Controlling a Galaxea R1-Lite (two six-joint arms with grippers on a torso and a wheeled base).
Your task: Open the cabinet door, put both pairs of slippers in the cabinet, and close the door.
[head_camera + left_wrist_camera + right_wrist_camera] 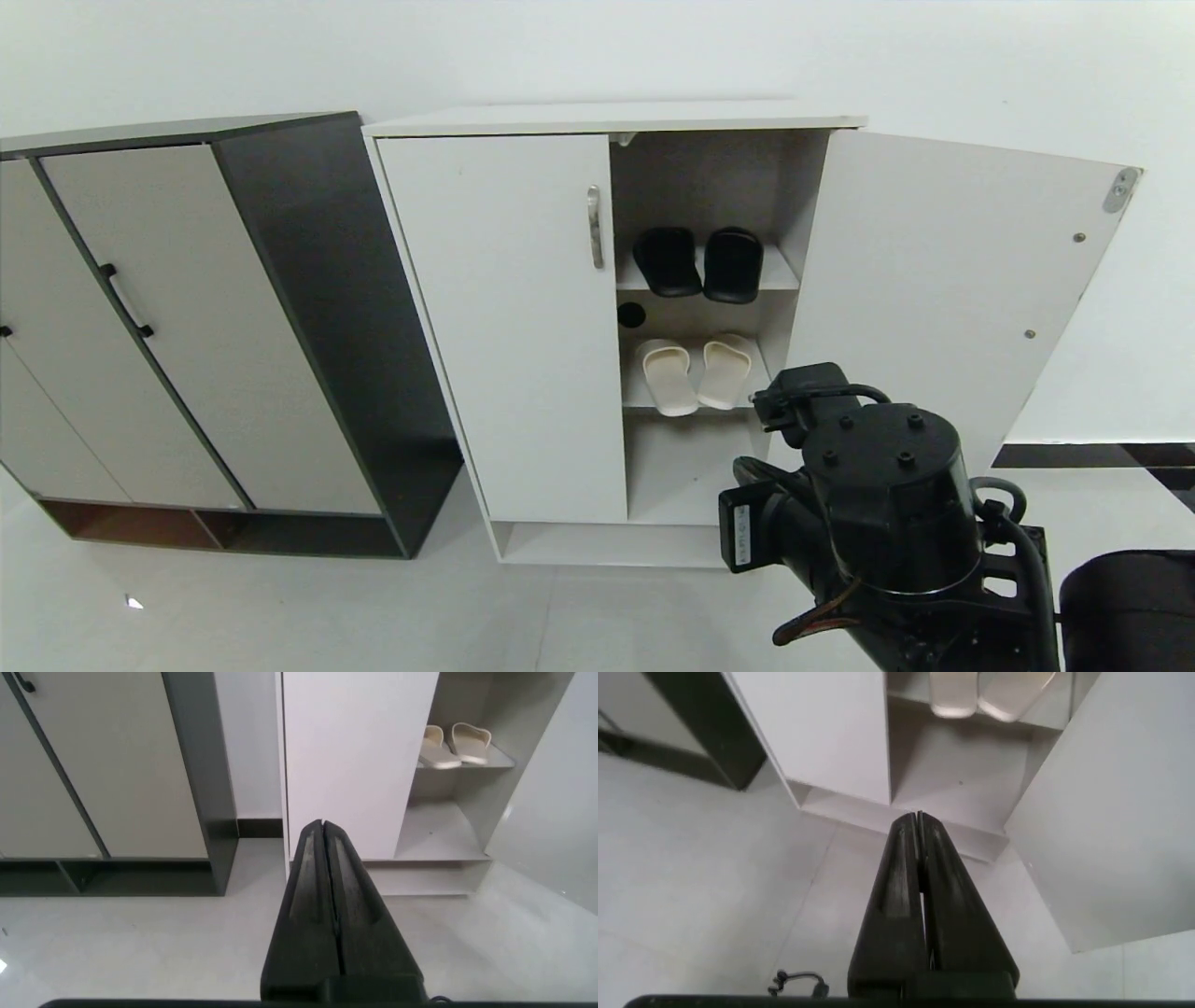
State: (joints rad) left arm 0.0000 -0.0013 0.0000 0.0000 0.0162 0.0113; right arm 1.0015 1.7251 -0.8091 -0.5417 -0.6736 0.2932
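Note:
The white cabinet [504, 317] has its right door [934, 289] swung open and its left door shut. A black pair of slippers [700, 263] lies on the upper shelf. Below it, a cream pair of slippers [693, 373] lies on the middle shelf, also seen in the left wrist view as cream slippers [455, 745] and in the right wrist view as cream slippers [971, 693]. My right arm [878, 504] is low in front of the open compartment. The right gripper [920, 819] is shut and empty, pointing at the cabinet's base. The left gripper [323, 826] is shut and empty, facing the closed left door [360, 756].
A grey and dark cabinet [187, 317] with black handles stands against the white cabinet's left side. The bottom shelf [677, 467] of the open compartment is bare. Pale floor [373, 616] stretches in front of both cabinets.

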